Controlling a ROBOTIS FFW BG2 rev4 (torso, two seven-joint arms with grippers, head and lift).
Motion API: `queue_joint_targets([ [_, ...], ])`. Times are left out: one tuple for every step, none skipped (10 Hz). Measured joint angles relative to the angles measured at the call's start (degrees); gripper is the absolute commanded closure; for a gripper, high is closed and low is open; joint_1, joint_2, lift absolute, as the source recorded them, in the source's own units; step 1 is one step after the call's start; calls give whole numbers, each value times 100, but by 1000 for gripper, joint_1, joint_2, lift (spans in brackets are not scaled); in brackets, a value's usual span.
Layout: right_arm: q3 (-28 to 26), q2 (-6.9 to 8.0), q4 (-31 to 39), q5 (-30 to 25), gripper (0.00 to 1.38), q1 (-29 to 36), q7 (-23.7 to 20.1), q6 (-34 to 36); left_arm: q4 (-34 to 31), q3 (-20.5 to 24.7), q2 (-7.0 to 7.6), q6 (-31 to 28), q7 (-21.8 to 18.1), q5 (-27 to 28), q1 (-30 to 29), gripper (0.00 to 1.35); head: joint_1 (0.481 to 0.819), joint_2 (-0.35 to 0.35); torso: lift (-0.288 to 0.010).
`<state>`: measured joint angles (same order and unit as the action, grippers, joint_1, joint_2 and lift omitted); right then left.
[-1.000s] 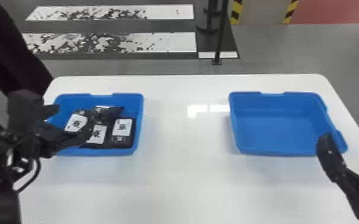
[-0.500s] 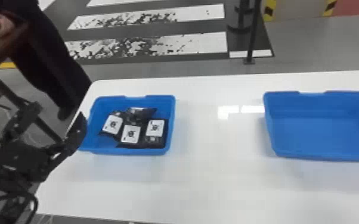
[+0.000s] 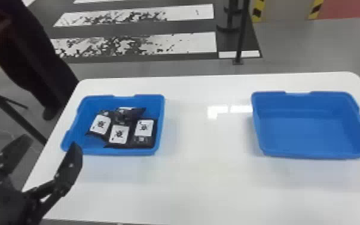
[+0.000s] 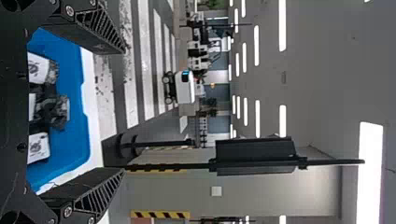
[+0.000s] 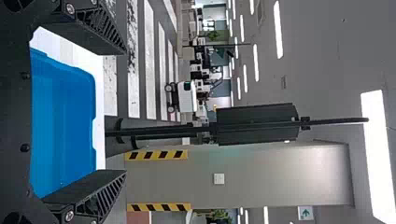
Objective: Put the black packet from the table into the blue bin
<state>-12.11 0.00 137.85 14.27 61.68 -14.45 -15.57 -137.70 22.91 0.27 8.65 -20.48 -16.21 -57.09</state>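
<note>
Black packets (image 3: 119, 134) inside the left blue bin (image 3: 149, 102)

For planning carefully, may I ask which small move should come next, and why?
Probably ease the left gripper back from the left-hand blue bin: its fingers are spread and hold nothing, and the black packets lie inside that bin.

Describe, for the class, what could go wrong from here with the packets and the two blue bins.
In the head view, the open left gripper appears close to the left bin's near corner, so an inward swing might catch the rim and shove the bin. The black packets inside lie crowded against each other; gripping one could drag a neighbour. The right bin is also blue, so the two might be confused.
</note>
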Motion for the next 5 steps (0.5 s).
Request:
queue_joint_targets([
  [0, 0, -58, 5, 101, 7, -5, -86, -49, -101, 87, -98, 16, -15, -202, 134, 695, 84, -110],
  [0, 0, -70, 11, 102, 37, -5, -112, -58, -163, 116, -118, 34, -43, -306, 134, 695, 76, -110],
  [2, 0, -70, 13, 102, 73, -4, -116, -60, -127, 61, -115, 36, -27, -332, 134, 695, 77, -110],
  [7, 0, -76, 14, 101, 99, -1, -116, -60, -57, -3, -107, 35, 0, -337, 134, 695, 92, -110],
  [4, 0, -80, 11, 102, 113, 0, -117, -60, -27, -21, -106, 35, 7, -344, 134, 695, 99, -110],
])
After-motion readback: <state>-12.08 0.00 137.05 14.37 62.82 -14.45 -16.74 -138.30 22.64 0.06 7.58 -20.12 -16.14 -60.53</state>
